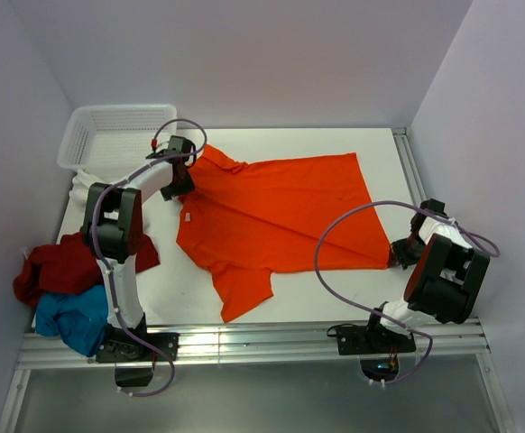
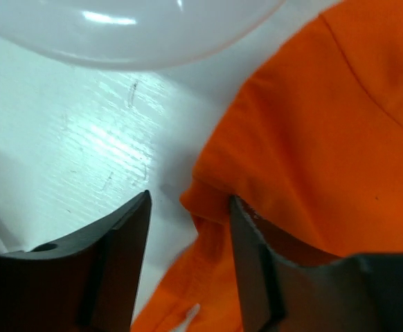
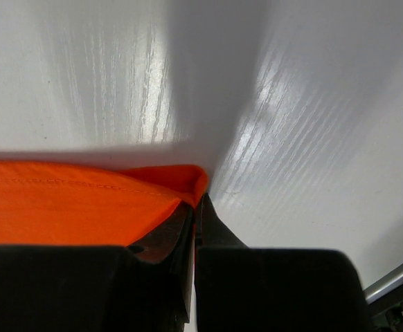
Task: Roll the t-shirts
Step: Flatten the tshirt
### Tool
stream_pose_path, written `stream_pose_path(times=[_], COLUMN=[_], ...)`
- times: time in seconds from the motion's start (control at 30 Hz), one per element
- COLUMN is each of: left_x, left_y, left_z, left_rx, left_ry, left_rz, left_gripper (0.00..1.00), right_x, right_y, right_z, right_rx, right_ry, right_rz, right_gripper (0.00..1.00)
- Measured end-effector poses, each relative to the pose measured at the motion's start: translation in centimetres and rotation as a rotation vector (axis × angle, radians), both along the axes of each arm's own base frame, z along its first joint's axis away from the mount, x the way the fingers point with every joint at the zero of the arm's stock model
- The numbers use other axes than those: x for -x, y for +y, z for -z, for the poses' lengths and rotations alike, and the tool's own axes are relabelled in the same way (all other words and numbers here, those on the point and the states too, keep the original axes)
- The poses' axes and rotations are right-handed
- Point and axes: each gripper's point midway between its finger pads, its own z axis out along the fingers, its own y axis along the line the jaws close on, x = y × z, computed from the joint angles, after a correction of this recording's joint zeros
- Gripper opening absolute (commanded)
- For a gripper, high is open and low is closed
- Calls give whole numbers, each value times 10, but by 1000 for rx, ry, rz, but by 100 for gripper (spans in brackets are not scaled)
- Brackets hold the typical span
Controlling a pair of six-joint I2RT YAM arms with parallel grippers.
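Note:
A bright orange t-shirt (image 1: 280,212) lies spread flat on the white table, collar end to the left and hem to the right. My left gripper (image 1: 183,185) hovers over its left shoulder. In the left wrist view its jaws (image 2: 190,197) stand open, with a loose fold of the orange t-shirt (image 2: 326,138) lying between them against the right finger (image 2: 246,256). My right gripper (image 1: 398,254) is at the near right hem corner. There it (image 3: 200,198) is shut on the folded-up corner of the orange t-shirt (image 3: 77,200). Dark red (image 1: 59,268) and blue (image 1: 75,316) t-shirts sit heaped at the near left.
A white mesh basket (image 1: 118,109) stands at the far left corner, with white cloth (image 1: 84,188) just in front of it. A metal rail (image 1: 262,338) runs along the table's near edge and another (image 1: 414,171) along the right side. Walls close in on left, back and right.

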Motion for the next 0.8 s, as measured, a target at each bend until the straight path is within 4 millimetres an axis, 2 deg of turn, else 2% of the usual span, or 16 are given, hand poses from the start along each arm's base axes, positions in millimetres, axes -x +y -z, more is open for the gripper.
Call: stream_pose_path(times=[0.4, 0.47, 0.53, 0.57, 0.67, 0.8], left_x=[5, 7, 11, 14, 14, 19], left_y=[10, 8, 5, 4, -1, -8], left_z=[-2, -3, -8, -14, -37, -79], left_rx=[-58, -45, -27, -15, 17, 54], left_ry=[22, 18, 11, 4, -41, -117], left_rz=[0, 11, 26, 32, 43, 63], left_gripper=[64, 68, 73, 74, 74, 75], right_x=[1, 0, 0, -1, -8, -13], right_y=[-1, -1, 0, 1, 3, 5], right_z=[1, 1, 2, 2, 1, -1], right_rx=[15, 17, 18, 20, 24, 22], right_ry=[-26, -37, -49, -53, -80, -97], right_rz=[-16, -26, -39, -48, -79, -103], right_gripper=[1, 5, 14, 26, 41, 44])
